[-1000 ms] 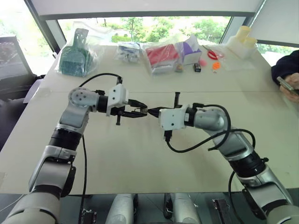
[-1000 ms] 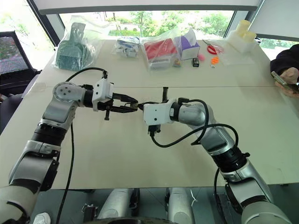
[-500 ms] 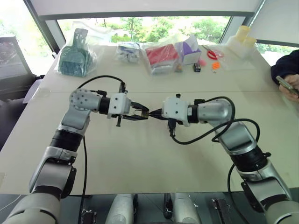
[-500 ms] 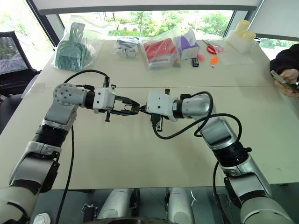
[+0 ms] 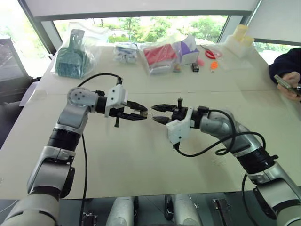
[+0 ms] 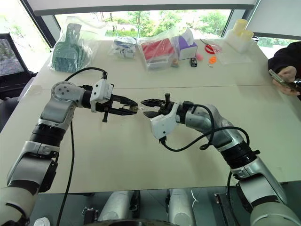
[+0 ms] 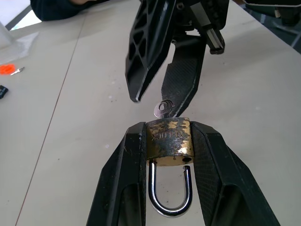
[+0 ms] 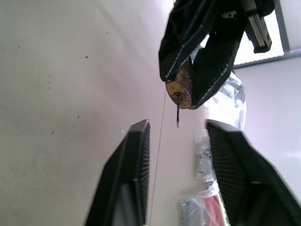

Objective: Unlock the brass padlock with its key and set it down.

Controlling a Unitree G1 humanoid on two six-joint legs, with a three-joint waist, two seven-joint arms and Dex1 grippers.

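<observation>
My right gripper [image 6: 143,101] has just let go and stands open, leaving the key [image 7: 164,108] in the padlock [image 7: 169,141], which my left gripper [image 7: 168,151] clamps above the table [image 5: 141,155]. The shackle now looks open, so I judge it unlocked.

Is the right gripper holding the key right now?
No: the right gripper is open with empty space between its fingers, while the key sticks out of the brass padlock clamped in the left gripper.
</observation>
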